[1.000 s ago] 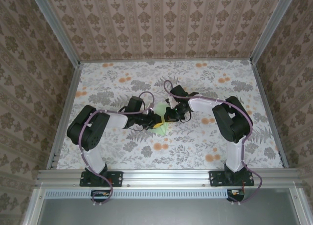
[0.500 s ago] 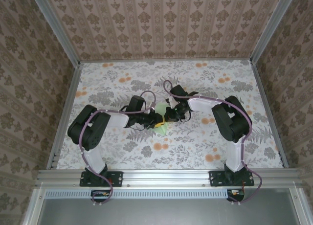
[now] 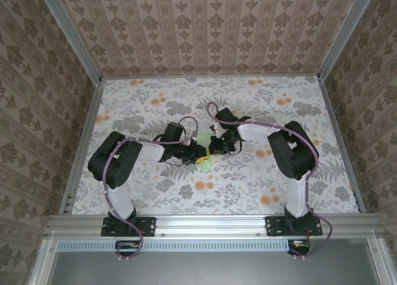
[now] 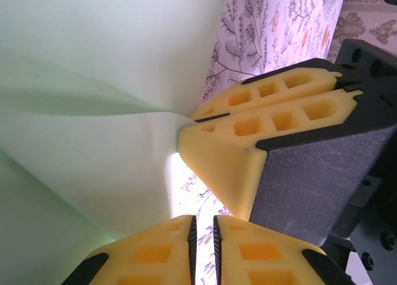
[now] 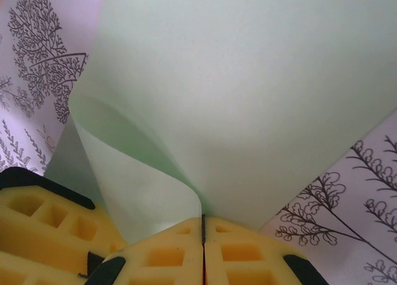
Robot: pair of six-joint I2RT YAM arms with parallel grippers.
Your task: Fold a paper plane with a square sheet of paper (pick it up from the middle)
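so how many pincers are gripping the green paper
1. The left pincer is part open near one edge of the green paper; the right pincer pinches another edge close beside it. No others seem hidden.

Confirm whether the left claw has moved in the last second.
No: the left claw stays beside the paper, just beyond the same orange flower print.

floral tbl [image 3: 248, 179], green paper [image 3: 205, 163] at ctr

The plain pale green sheet of paper [image 5: 260, 99] sits in the middle of the table [image 3: 279, 186], one flap curling loosely over itself, uncreased.
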